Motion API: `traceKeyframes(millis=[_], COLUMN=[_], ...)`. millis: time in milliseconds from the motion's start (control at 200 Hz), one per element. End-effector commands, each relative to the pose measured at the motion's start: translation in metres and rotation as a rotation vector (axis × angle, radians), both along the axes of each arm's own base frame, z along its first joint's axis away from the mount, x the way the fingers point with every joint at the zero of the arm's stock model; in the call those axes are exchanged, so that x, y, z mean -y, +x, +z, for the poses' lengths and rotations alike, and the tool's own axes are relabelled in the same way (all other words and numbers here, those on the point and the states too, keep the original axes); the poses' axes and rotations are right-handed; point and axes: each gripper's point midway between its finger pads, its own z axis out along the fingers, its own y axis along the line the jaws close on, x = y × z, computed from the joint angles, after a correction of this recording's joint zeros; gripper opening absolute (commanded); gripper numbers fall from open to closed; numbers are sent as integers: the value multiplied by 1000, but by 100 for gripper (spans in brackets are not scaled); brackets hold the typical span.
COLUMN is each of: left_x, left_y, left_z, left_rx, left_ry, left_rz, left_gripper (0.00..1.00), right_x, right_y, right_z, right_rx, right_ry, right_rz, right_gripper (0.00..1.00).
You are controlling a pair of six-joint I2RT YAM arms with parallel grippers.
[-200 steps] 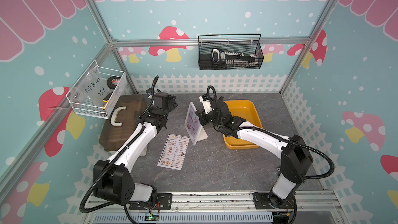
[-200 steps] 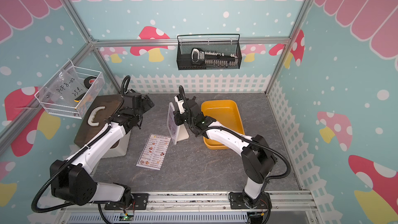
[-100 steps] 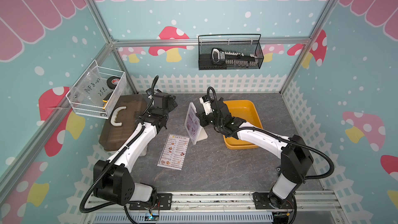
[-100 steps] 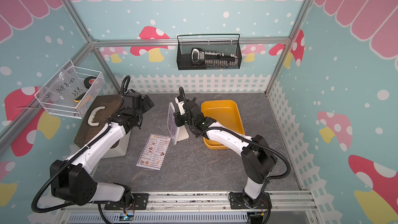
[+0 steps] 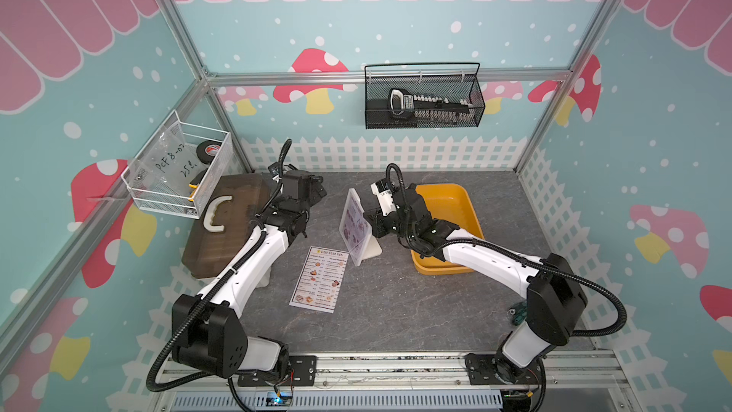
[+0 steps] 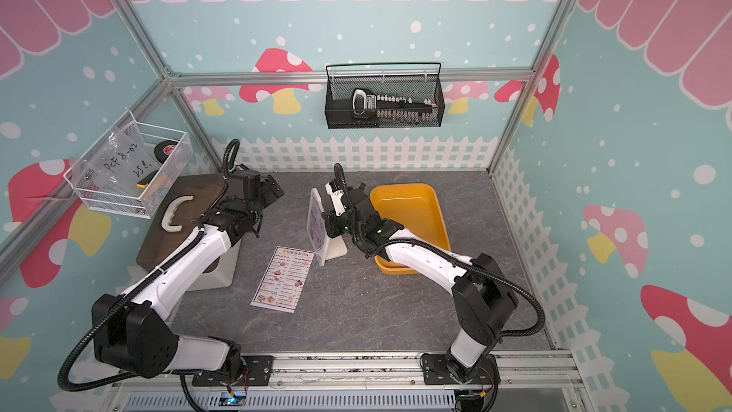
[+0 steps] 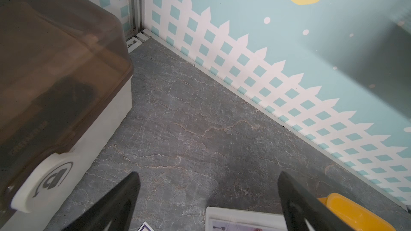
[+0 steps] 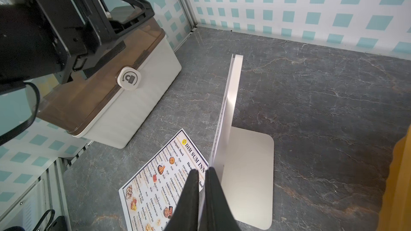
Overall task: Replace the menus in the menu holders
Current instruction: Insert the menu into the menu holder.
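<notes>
Right claw: clenched on the standing menu's thin edge; only the right wrist view shows us this pinch.
Left claw: released, jaws wide, over bare table far left, beside the box.
Top views: we read the standing menu's printed face; the wrist sees it edge-on.
Stand: one, upright, mid-table, left of the tray.
Menus: two; the flat menu lies just near-left of the stand.
Others: one box, one tray.

left arm, right arm: white shells, black joints | cables: black ribbed | left claw fingers: black
</notes>
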Motion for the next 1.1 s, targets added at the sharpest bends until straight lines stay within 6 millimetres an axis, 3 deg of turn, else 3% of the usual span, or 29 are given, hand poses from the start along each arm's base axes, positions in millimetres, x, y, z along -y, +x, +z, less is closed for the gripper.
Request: traceKeyframes(millis=[0, 320, 1096], left_x=[-3, 0, -1], left_y=[-4, 1, 1], left_z=[10, 13, 14], left_rx=[24, 28, 28], left_ry=[4, 0, 9], left_rz=[13, 7, 9], left_gripper=[97, 97, 97], right_x=[4, 13, 5], right_y=[-7, -12, -22], right_z=[-5, 28, -15], right_rx=[-28, 40, -65], right_ry=[5, 27, -7], right_rz=[7, -1, 53], right_gripper=[11, 12, 10])
